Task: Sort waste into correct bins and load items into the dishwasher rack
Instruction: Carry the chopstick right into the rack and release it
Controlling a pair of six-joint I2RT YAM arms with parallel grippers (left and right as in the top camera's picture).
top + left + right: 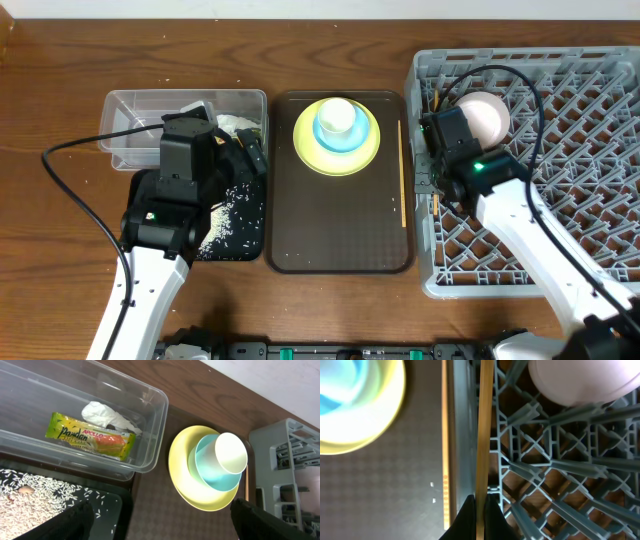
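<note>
Right fingers [465, 522] clamped on one chopstick [482, 435], poised along the left rim of the rack [499, 460], white bowl [580, 380] already inside. Left fingers [75, 522] spread wide, holding nothing, above the clear tub [155, 425] with wrapper [90, 435] and tissue [107, 415]. Loading step in hand, by the look of it. Next: lower and release into the lattice, then fetch the second chopstick [445, 460] off the brown tray [380, 495], beside the stacked plate [182, 470], blue bowl [210, 470] and cup [231, 455].

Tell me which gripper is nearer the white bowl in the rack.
Right. The right gripper, shut on a chopstick, sits at the rack's edge just beside the white bowl; the left gripper hangs open far off by the clear tub.
</note>
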